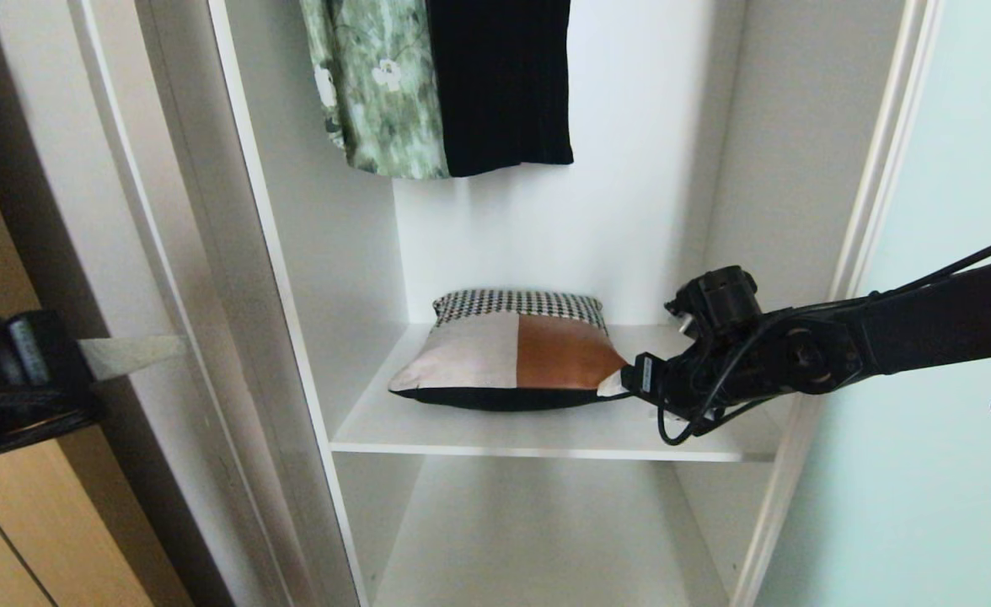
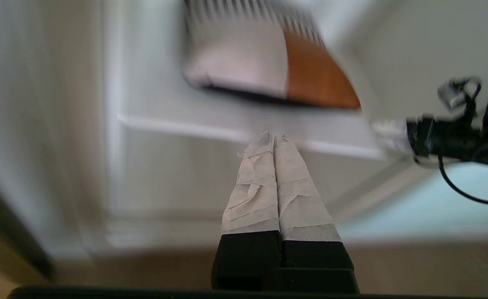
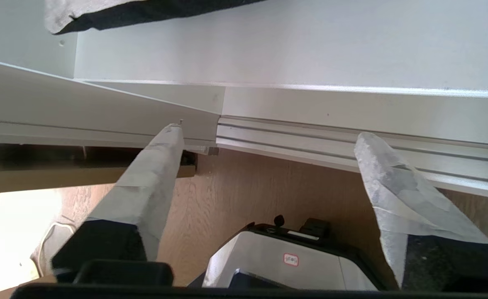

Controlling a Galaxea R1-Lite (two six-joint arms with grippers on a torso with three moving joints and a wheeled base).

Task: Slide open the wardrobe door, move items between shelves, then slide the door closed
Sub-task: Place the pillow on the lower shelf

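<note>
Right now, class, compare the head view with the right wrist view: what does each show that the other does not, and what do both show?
Only the head view shows the hanging clothes, the cushion's patchwork top, the frosted sliding door and the left gripper outside the wardrobe.

Only the right wrist view shows the right gripper with its jaws wide apart and empty, the wood-grain floor, the door track and the robot's base.

Both show the white shelf and the cushion's black underside.

Black jointed right arm point(image 1: 841, 350), loose black cables looped under it. Both grippers: black bases, fingers point(image 2: 264, 187) wrapped in pale creased tape. Grey-white base point(image 3: 285, 261), small red-outlined sticker.
</note>
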